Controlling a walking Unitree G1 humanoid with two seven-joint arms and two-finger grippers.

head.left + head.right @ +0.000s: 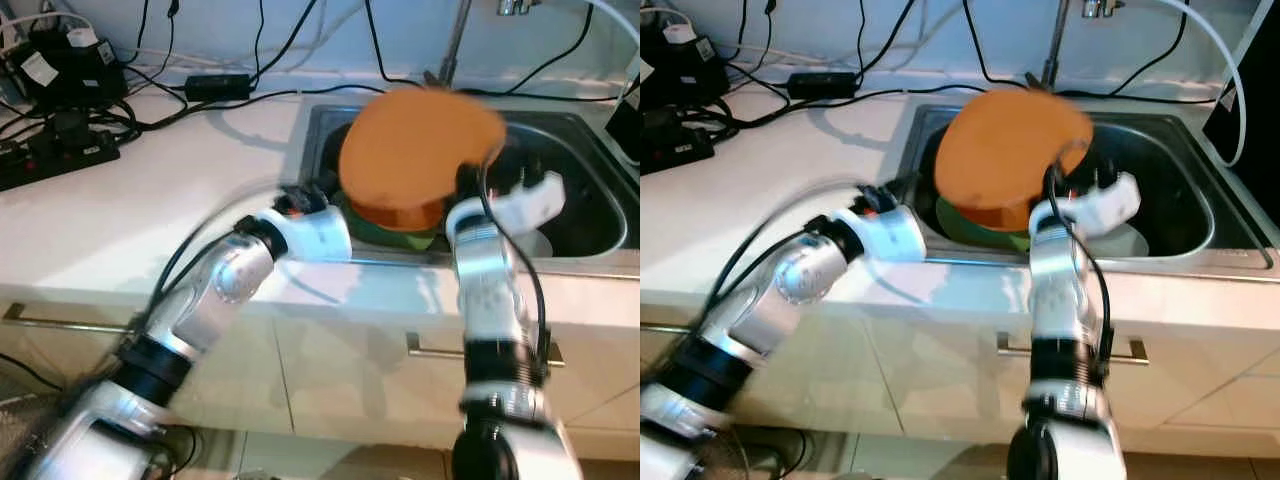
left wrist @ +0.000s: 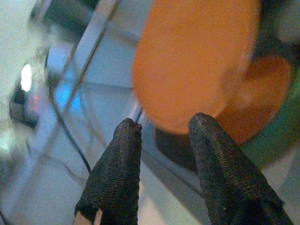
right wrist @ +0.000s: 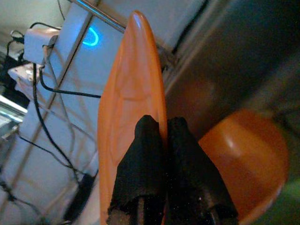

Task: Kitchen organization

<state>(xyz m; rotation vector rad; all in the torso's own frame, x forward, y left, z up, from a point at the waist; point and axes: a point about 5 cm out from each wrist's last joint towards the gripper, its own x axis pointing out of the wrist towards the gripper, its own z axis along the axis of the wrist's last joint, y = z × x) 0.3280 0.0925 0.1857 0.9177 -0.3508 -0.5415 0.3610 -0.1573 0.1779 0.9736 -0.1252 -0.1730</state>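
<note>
My right pincer (image 3: 158,129) is clamped on the rim of an orange plate (image 3: 129,122); its two black fingers (image 3: 140,140) press together with the thin edge pinched between them. From the head views I see the plate (image 1: 415,145) held up over the sink (image 1: 590,215), tilted, its broad face toward me, and blurred.

Just below the pincer and the plate sits an orange bowl (image 3: 246,164), stacked in something green (image 1: 395,232) inside the sink. A pale dish (image 1: 1130,240) lies beside them on the sink floor, on the pincer's right.

My left pincer (image 2: 161,129) is parted, a clear gap between its fingers (image 2: 119,159), holding nothing. It reaches over the sink's near-left edge, with the plate just ahead of its tips and the bowl beyond. I cannot tell whether it touches the plate.

Farther out to the left, the white table (image 1: 120,220) carries black cables (image 1: 215,90) and a power strip (image 1: 55,155). The tap's stem (image 1: 1052,45) rises behind the sink.
</note>
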